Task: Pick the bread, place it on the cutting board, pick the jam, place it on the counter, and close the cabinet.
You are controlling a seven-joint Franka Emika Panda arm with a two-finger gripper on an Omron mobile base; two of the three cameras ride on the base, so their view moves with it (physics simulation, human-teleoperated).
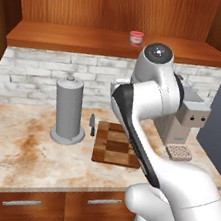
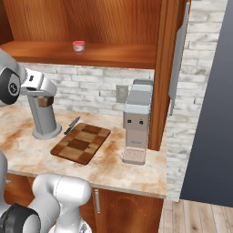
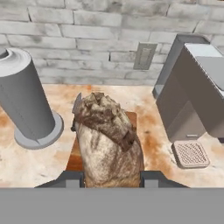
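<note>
While the gripper (image 3: 111,177) holds the bread (image 3: 108,140), fingers clamped on both its sides, it hangs above the cutting board (image 2: 81,143). Risk: if let go too early, bread rolls off the board twd the knife (image 2: 72,124), bc it's round.

Arm bent high, gripper (image 3: 111,177) clamped on the bread (image 3: 108,140).

Seen from the left base camera, the white arm climbs from about 5 o'clock, runs up toward 11 o'clock through a long forearm with a dark seam, and folds at a rounded dark-capped joint near the upper middle. In the hand camera the two dark finger tips (image 3: 72,177) sit at 6 o'clock, one on each side of the loaf, pressed against its flanks.
</note>
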